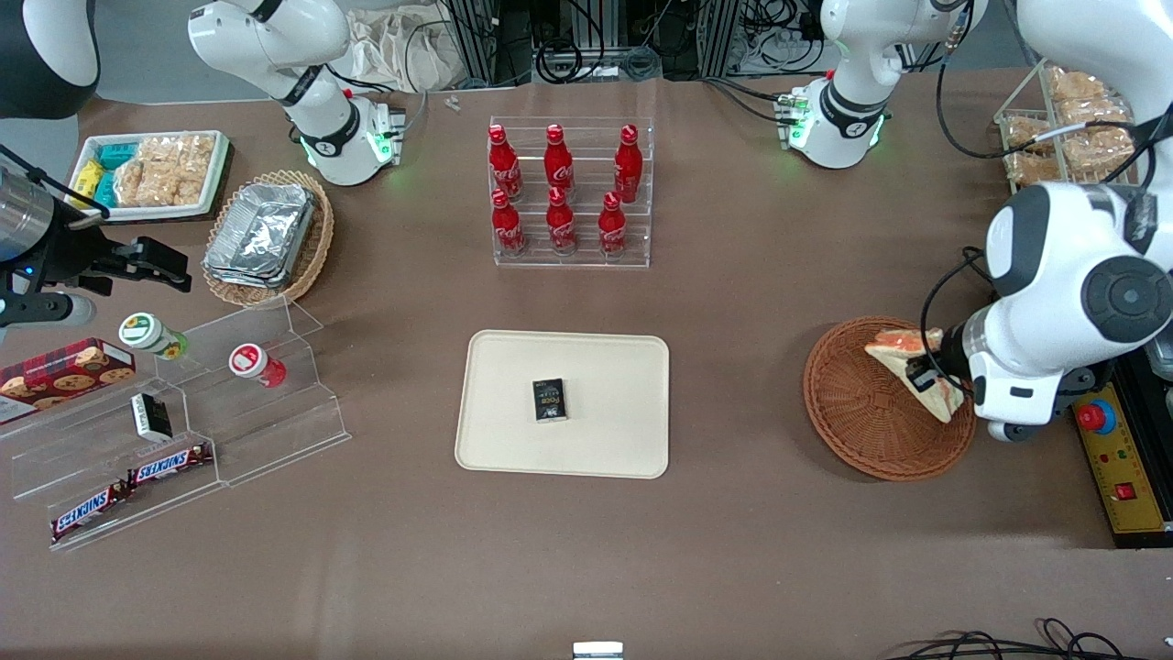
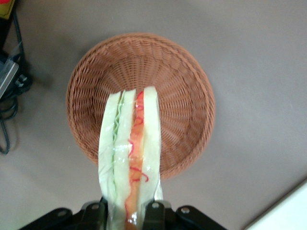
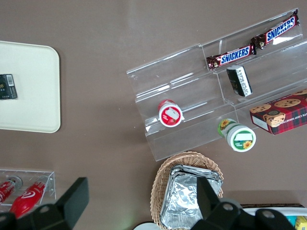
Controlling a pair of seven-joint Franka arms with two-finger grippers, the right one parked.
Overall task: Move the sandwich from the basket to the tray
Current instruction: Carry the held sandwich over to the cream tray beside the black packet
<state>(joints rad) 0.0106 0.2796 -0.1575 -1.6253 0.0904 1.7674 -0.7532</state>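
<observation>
The sandwich (image 1: 903,353), a white-bread wedge with orange-red and pale green layers in clear wrap, is held over the reddish-brown wicker basket (image 1: 857,412). My left gripper (image 1: 927,380) is shut on its wide end. In the left wrist view the sandwich (image 2: 129,143) points away from the gripper (image 2: 125,213) over the basket (image 2: 182,72), whose inside holds nothing else. One black finger (image 2: 154,213) presses each bread face. The cream tray (image 1: 513,440) lies mid-table, toward the parked arm from the basket, and carries a small black box (image 1: 550,400).
A yellow control box with a red button (image 1: 1097,417) sits close beside the basket. A clear rack of red cola bottles (image 1: 568,192) stands farther from the camera than the tray. Clear shelves with Snickers bars (image 1: 169,463) and a tan basket of foil containers (image 1: 266,234) lie toward the parked arm's end.
</observation>
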